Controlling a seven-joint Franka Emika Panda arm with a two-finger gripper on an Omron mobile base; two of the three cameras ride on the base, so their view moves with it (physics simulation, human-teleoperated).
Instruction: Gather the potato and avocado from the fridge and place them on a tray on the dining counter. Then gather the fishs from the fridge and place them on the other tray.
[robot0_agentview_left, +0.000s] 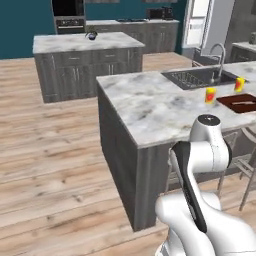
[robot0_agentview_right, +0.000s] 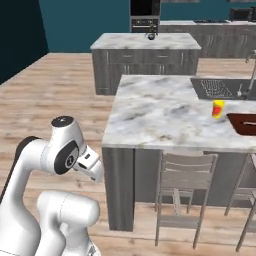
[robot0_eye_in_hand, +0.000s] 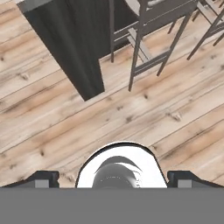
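The dining counter (robot0_agentview_left: 150, 107) (robot0_agentview_right: 160, 115) stretches ahead with its marbled top and inset sink (robot0_agentview_left: 197, 77) (robot0_agentview_right: 220, 89). At its right end lies the other tray (robot0_agentview_left: 242, 102) (robot0_agentview_right: 244, 123), dark reddish-brown, with a thin pale sliver in it that is too small to name. My gripper (robot0_eye_in_hand: 113, 179) hangs low beside the counter's near corner and points down at the wood floor. It is open with nothing between its fingertips (robot0_eye_in_hand: 43, 178). The fridge, potato, avocado and blue tray are out of view.
Two small yellow-and-red containers (robot0_agentview_left: 210, 95) (robot0_agentview_left: 239, 84) stand near the sink; one shows as a yellow container (robot0_agentview_right: 218, 108). Stools (robot0_agentview_right: 182, 192) (robot0_eye_in_hand: 144, 39) line the counter's near side. A second island (robot0_agentview_left: 87, 60) (robot0_agentview_right: 145, 57) stands behind, across open wood floor.
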